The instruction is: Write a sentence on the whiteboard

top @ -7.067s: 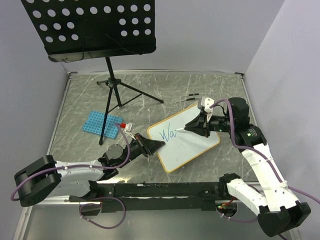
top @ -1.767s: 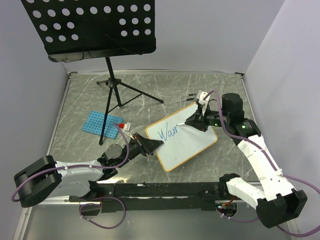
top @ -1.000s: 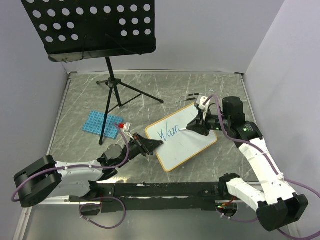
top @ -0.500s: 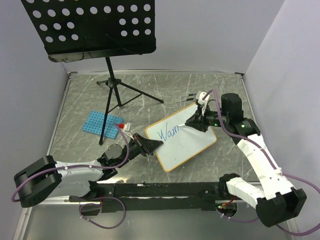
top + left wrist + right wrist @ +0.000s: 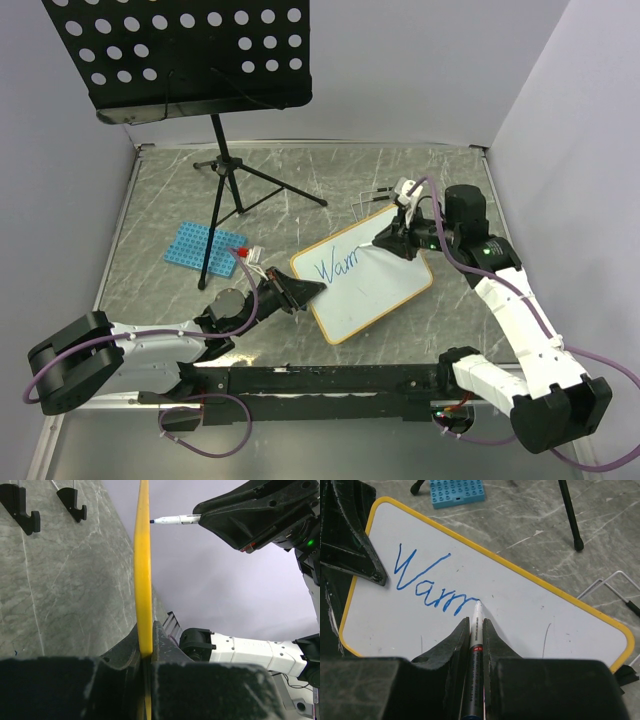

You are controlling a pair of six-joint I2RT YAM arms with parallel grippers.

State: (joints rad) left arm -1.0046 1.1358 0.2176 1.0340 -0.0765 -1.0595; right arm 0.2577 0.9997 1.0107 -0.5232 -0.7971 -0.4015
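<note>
Two grippers engaged: left gripper clamped on the whiteboard at its left edge; right gripper closed on a marker, tip at the end of the sentence, "Warm" across the board's upper left. Advised: light even pressure, strokes following the slanted line, board braced firmly.

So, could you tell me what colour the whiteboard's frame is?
The whiteboard frame is yellow-orange, shown best in the right wrist view.
</note>
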